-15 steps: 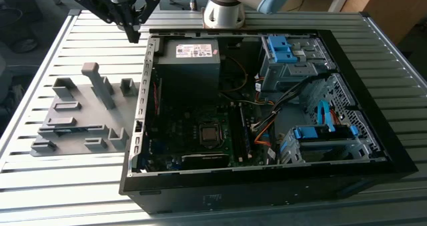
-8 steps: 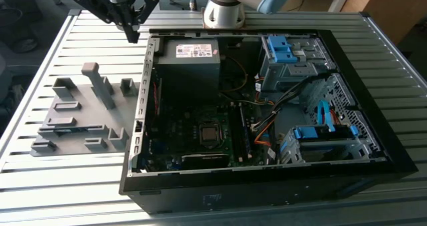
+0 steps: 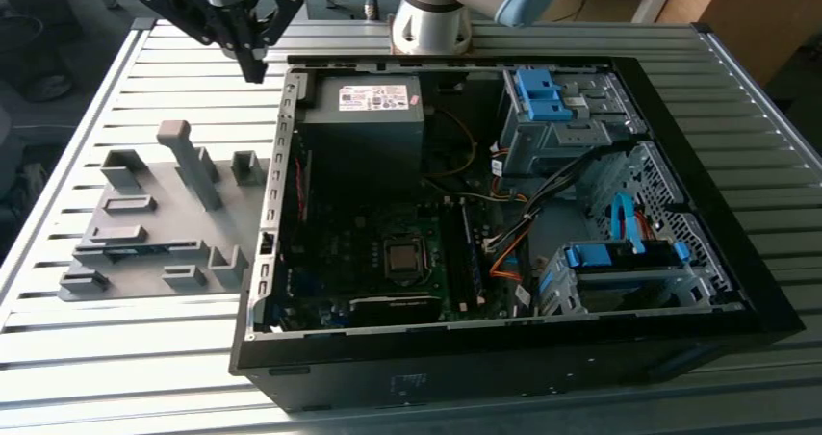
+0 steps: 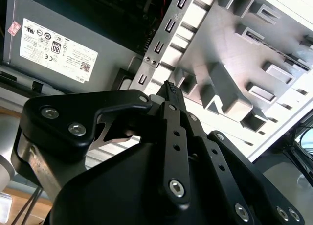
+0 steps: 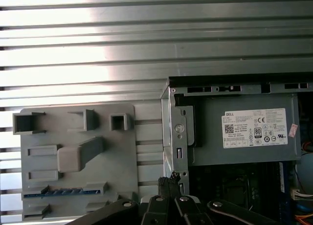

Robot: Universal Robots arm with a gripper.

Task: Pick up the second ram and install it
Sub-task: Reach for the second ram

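Observation:
The second ram is a thin blue stick lying in a slot of the grey holder plate; in the exterior view the ram sits near the plate's near end. My gripper hangs above the table beyond the far end of the plate, beside the corner of the open computer case. Its black fingers are shut, tip against tip, with nothing between them, as both wrist views show. The ram is well apart from the gripper.
The case lies open on the slatted metal table, with power supply, motherboard, cables and blue drive-bay latches inside. Upright grey blocks rise from the plate. The arm's base stands behind the case.

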